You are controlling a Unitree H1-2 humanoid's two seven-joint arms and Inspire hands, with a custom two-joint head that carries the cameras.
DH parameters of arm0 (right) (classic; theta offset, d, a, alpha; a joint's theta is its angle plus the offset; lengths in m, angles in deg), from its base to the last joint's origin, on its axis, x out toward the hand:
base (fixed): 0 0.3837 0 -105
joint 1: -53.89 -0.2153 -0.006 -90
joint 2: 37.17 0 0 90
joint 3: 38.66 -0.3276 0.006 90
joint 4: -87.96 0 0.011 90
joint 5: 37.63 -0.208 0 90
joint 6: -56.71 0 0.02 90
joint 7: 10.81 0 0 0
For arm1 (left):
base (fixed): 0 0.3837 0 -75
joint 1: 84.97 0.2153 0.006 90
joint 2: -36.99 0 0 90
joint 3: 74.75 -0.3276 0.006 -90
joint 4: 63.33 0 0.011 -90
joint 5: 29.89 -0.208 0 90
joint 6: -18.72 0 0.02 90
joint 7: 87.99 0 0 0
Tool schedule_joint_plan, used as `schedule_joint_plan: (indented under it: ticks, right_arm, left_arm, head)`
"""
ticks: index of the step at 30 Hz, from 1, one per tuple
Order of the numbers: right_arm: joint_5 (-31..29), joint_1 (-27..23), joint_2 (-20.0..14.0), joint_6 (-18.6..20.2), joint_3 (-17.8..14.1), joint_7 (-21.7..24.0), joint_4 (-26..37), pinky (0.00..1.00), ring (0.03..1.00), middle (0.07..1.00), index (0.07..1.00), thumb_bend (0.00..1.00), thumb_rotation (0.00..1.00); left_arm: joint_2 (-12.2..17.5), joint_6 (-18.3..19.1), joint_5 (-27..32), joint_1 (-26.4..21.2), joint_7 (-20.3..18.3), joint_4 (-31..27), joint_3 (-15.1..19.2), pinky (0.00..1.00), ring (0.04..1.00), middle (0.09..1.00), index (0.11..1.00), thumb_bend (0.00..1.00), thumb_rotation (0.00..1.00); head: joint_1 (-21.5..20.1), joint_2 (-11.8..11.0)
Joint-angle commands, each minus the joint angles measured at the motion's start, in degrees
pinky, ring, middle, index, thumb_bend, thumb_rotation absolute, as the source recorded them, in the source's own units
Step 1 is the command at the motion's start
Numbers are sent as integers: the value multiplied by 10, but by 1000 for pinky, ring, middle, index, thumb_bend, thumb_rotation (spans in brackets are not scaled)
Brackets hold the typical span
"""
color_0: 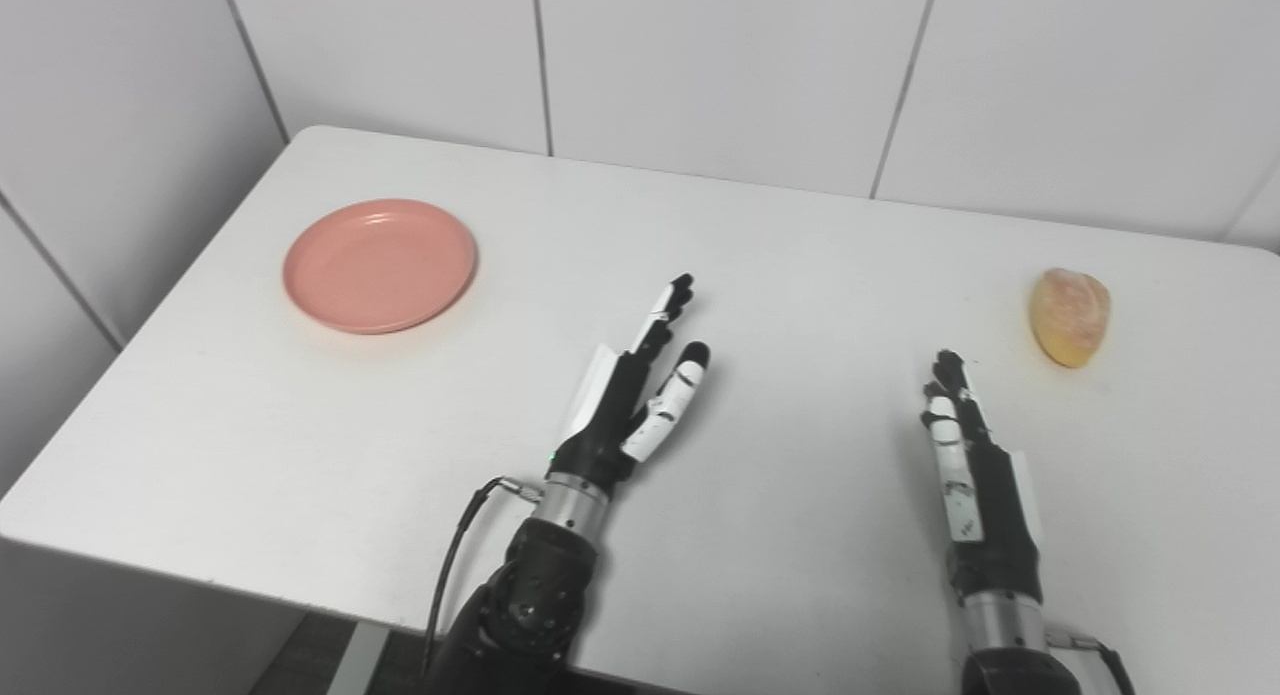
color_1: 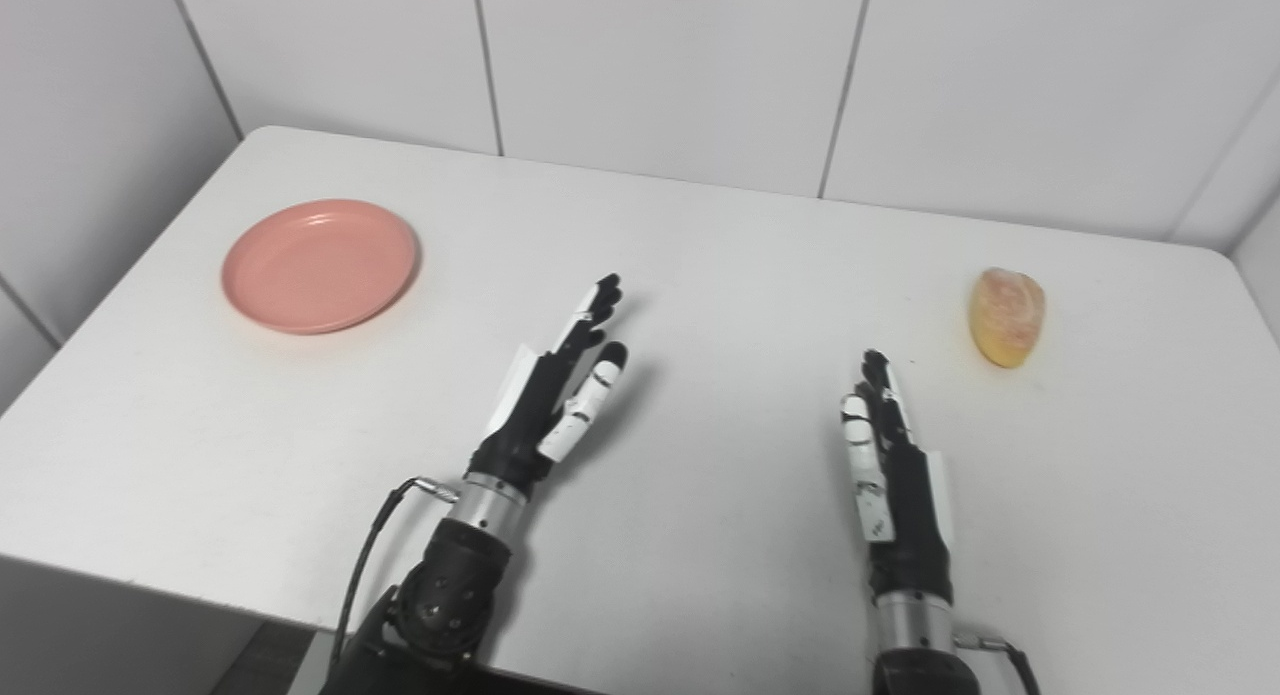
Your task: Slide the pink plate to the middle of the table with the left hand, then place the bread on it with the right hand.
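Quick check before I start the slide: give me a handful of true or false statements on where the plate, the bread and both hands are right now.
1. The pink plate sits at the far left of the table. True.
2. The bread already lies on the plate. False: it lies on the bare table at the far right, and the plate holds nothing.
3. The left hand is touching the plate. False: it is near the middle of the table, apart from the plate.
4. The right hand is open and holds nothing. True.
5. The right hand is nearer to the bread than the left hand is. True.
6. The plate is tipped on its edge. False: it lies flat.
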Motion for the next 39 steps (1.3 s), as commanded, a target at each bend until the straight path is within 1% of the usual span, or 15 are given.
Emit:
schedule_joint_plan:
  ticks: [1, 2, 3, 6, 9, 12, 17, 20, 23, 25, 28, 32, 37, 39]
  right_arm:
    - [-18, -5, -11, -26, -9, 11, 0, 986, 978, 981, 963, 228, 1000]
    - [-21, -6, -14, -36, -11, 14, -7, 992, 980, 983, 969, 227, 1000]
    - [-24, -7, -18, -44, -12, 16, -14, 998, 983, 985, 974, 217, 1000]
    - [-29, -9, -20, -54, -15, 14, -25, 998, 979, 980, 966, 207, 1000]
    - [-32, -11, -22, -71, -15, 20, -34, 1000, 986, 986, 970, 181, 1000]
    - [-41, -11, -24, -76, -15, 28, -36, 1000, 996, 995, 983, 175, 1000]
    - [-39, -8, -20, -64, -13, 28, -25, 1000, 999, 999, 989, 157, 1000]
    - [-40, -9, -18, -66, -12, 30, -26, 1000, 1000, 1000, 994, 149, 1000]
    - [-36, -8, -12, -58, -9, 26, -18, 1000, 1000, 1000, 993, 146, 1000]
    - [-30, -8, -9, -64, -6, 24, -20, 1000, 1000, 998, 990, 141, 1000]
    - [-25, -7, 0, -58, -6, 18, -18, 1000, 998, 992, 979, 158, 1000]
    - [-25, -8, 7, -59, -6, 17, -21, 1000, 1000, 992, 979, 149, 1000]
    - [-35, -14, 13, -69, -7, 20, -33, 1000, 996, 991, 989, 161, 1000]
    - [-37, -15, 17, -69, -8, 19, -35, 1000, 994, 989, 988, 166, 1000]
  left_arm:
    - [-13, -30, -10, 0, 26, 41, -11, 918, 958, 965, 950, 316, 1000]
    - [-15, -37, -8, -3, 30, 52, -11, 918, 958, 965, 950, 316, 1000]
    - [-17, -44, -6, -6, 34, 62, -12, 922, 960, 967, 952, 319, 1000]
    - [-20, -57, -4, -12, 40, 83, -13, 926, 961, 967, 953, 308, 1000]
    - [-21, -63, -3, -15, 47, 92, -14, 923, 959, 965, 952, 305, 1000]
    - [-20, -67, 0, -16, 51, 98, -15, 922, 959, 965, 950, 309, 1000]
    - [-19, -68, 6, -15, 52, 98, -14, 925, 962, 967, 950, 309, 1000]
    - [-17, -62, 8, -13, 50, 91, -13, 928, 964, 969, 951, 317, 1000]
    - [-16, -53, 12, -10, 51, 79, -9, 927, 962, 967, 950, 318, 1000]
    - [-15, -51, 15, -8, 50, 73, -6, 925, 961, 966, 949, 322, 1000]
    - [-9, -38, 18, -8, 41, 54, -2, 923, 959, 964, 949, 321, 1000]
    - [-5, -23, 26, -8, 29, 32, 5, 920, 955, 959, 947, 321, 1000]
    - [0, 8, 44, -11, 8, -12, 15, 926, 963, 964, 955, 327, 1000]
    - [2, 24, 56, -14, -2, -32, 22, 907, 955, 962, 957, 347, 1000]
  head:
    - [9, -6]
    - [13, -8]
    - [20, -17]
    - [24, -21]
    - [29, -25]
    - [31, -27]
    - [31, -25]
    - [32, -23]
    - [30, -23]
    - [27, -22]
    - [26, -24]
    - [29, -25]
    - [30, -27]
    - [31, -28]
